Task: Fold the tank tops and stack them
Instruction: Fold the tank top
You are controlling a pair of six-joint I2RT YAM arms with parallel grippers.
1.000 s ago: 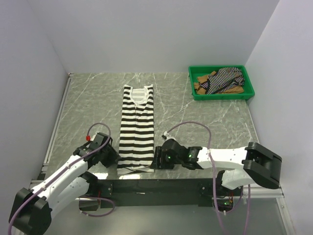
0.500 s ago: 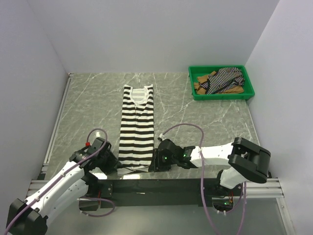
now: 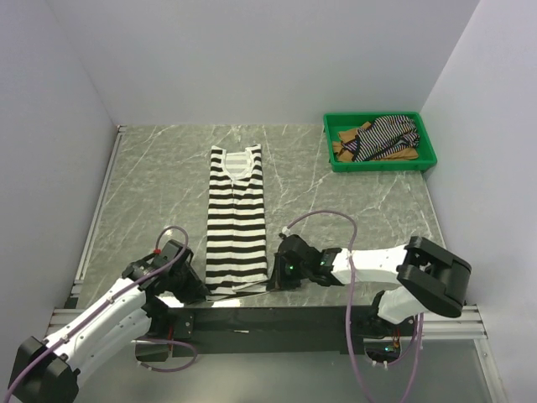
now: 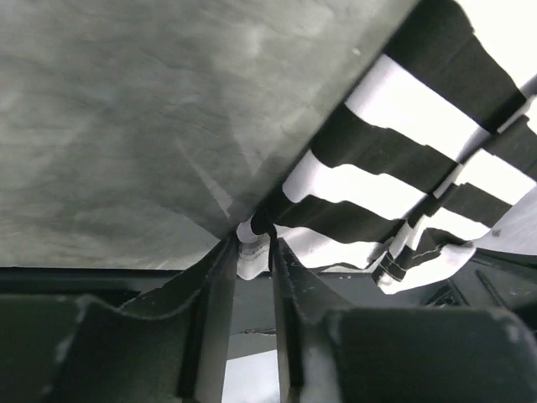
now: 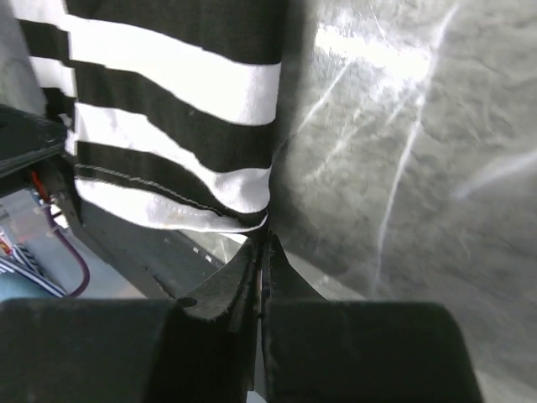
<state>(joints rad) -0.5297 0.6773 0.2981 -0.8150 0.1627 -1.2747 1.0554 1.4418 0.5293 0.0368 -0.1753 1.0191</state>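
The wide-striped tank top (image 3: 237, 214) lies flat and narrow down the middle of the table, neckline at the far end. At its near left hem corner sits my left gripper (image 3: 200, 290); in the left wrist view that gripper (image 4: 252, 243) has a bunched bit of the top (image 4: 394, 159) filling the gap between its fingers. My right gripper (image 3: 270, 281) is at the near right hem corner. In the right wrist view its jaws (image 5: 263, 239) are pressed together on the edge of the striped cloth (image 5: 168, 75). The thin-striped top (image 3: 388, 133) and the tan top (image 3: 346, 144) lie crumpled in the tray.
The green tray (image 3: 382, 164) stands at the far right corner against the wall. The table's near edge and the black base rail (image 3: 268, 317) run just under both grippers. White walls close in the left, back and right sides.
Both grippers have closed on the near hem corners; the right one went from wide open to shut. The left arm slid slightly nearer and inward to the corner.
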